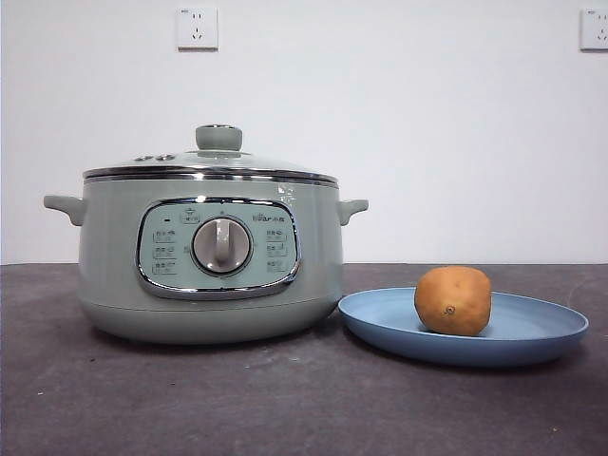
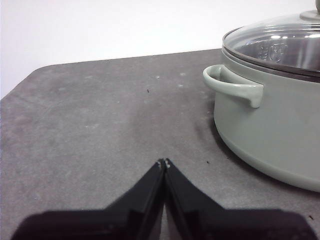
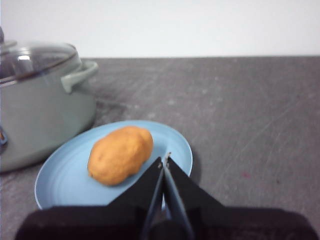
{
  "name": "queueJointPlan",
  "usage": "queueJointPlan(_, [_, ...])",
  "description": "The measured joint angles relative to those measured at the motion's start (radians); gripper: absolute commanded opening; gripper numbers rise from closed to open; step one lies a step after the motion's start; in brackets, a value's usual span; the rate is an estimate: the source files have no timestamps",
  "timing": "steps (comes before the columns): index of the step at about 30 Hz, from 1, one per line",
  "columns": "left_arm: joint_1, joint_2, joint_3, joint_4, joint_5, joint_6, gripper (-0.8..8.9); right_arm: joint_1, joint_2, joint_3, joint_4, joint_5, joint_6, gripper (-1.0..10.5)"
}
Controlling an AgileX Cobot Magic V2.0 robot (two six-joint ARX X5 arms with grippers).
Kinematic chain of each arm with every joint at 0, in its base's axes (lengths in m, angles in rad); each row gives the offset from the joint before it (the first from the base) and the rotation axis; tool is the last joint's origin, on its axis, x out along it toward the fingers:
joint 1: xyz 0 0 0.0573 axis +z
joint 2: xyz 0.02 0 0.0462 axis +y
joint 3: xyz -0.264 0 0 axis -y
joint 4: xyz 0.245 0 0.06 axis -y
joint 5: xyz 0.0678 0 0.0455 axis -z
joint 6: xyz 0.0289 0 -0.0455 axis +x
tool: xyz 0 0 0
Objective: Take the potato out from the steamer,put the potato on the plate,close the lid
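White wall with 2 sockets [image 1: 197, 28] is seen behind a dark grey worktop [image 1: 190, 399]. On the worktop, the steamer [image 1: 204, 256] is placed at the left of the front view, with its silver dial [image 1: 221, 246] facing the camera and 1 small handle [image 1: 63, 206] shown at each side. The lid [image 1: 211, 163] is seated flat on the steamer's rim, its green knob [image 1: 218, 137] upright on top. Just beside the steamer, at the right, the plate [image 1: 532, 337] is set, its near rim close to the steamer's base. The potato [image 1: 453, 300] is resting on the plate, with a small dark eye spot turned to the front.

The left pincer [image 2: 163, 162] is held above bare worktop, well apart from the steamer's handle, with its 2 jaws pressed together and nothing between them. The right pincer [image 3: 164, 160] is held back in front of the plate, apart from the potato, its jaws likewise brought together on nothing.
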Motion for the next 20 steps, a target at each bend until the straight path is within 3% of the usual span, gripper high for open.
queueJointPlan(20, [0.000,0.000,0.000,-0.001,0.000,0.000,-0.04,0.000,0.005,0.000,-0.002,0.003,0.067,0.0])
